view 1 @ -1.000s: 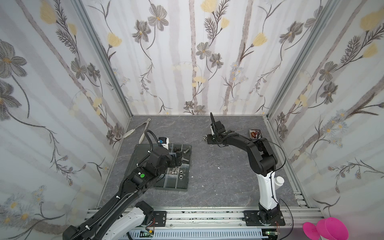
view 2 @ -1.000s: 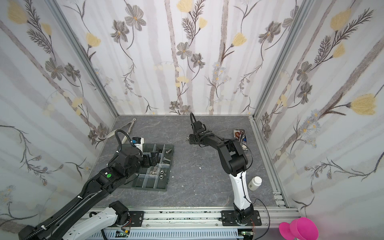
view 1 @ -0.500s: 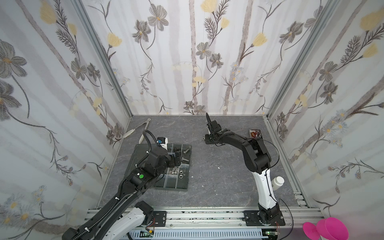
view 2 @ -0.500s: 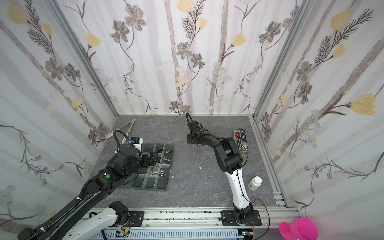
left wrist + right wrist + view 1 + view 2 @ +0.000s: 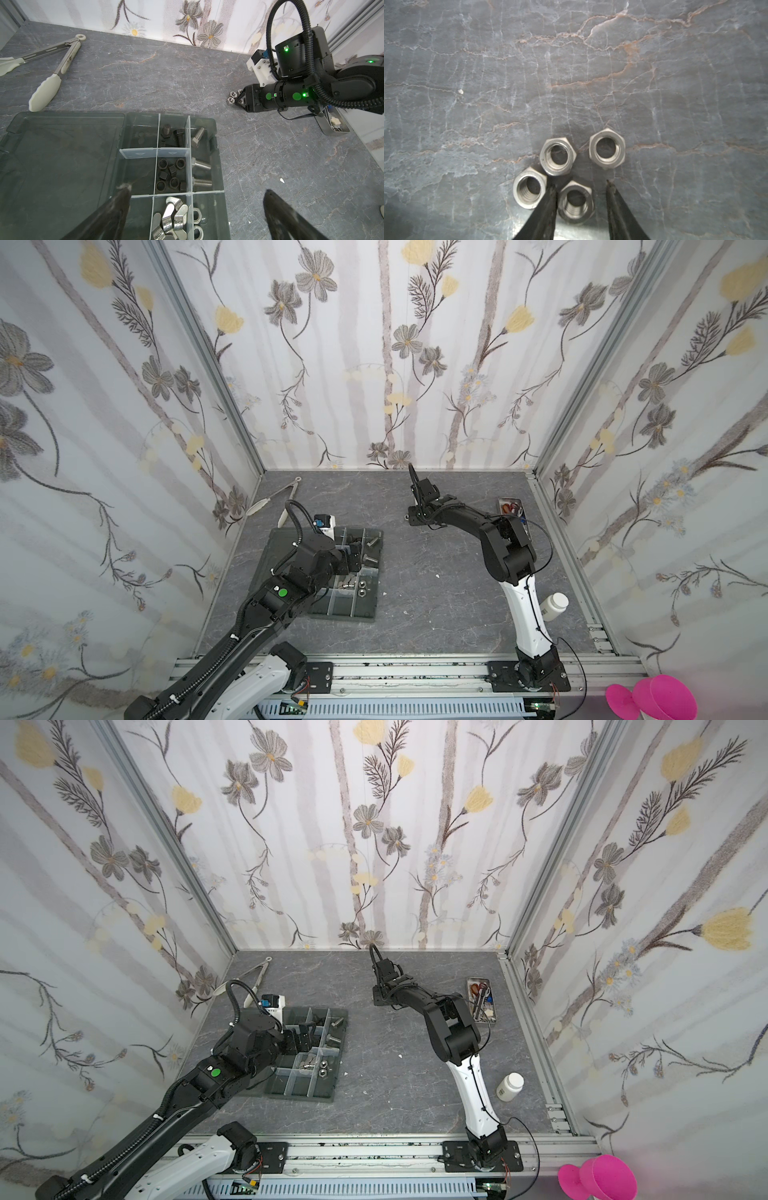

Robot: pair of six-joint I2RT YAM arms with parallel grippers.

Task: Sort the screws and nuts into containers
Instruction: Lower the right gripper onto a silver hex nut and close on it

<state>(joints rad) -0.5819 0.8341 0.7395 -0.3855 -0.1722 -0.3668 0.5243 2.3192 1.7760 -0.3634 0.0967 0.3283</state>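
Note:
Several silver hex nuts lie loose on the grey table in the right wrist view. My right gripper (image 5: 581,184) is down at the table and straddles one nut (image 5: 576,202). One finger touches that nut and a gap shows at the other, so the gripper is open. Another nut (image 5: 529,191) lies just outside the touching finger. In both top views this gripper (image 5: 409,516) (image 5: 375,997) sits mid-table at the back. My left gripper (image 5: 196,189) (image 5: 353,558) hangs wide open and empty above the organiser tray (image 5: 62,155). Its containers hold black screws (image 5: 176,135), silver screws (image 5: 201,166), black nuts (image 5: 170,176) and wing nuts (image 5: 172,216).
Metal tongs (image 5: 282,493) lie at the back left, near the wall. A narrow metal tray of scissors (image 5: 513,510) stands at the back right, behind the right arm. A white bottle (image 5: 552,605) lies near the right arm's base.
The right arm's wrist has shifted slightly left and settled over the loose nuts. The left arm has stayed over the tray.

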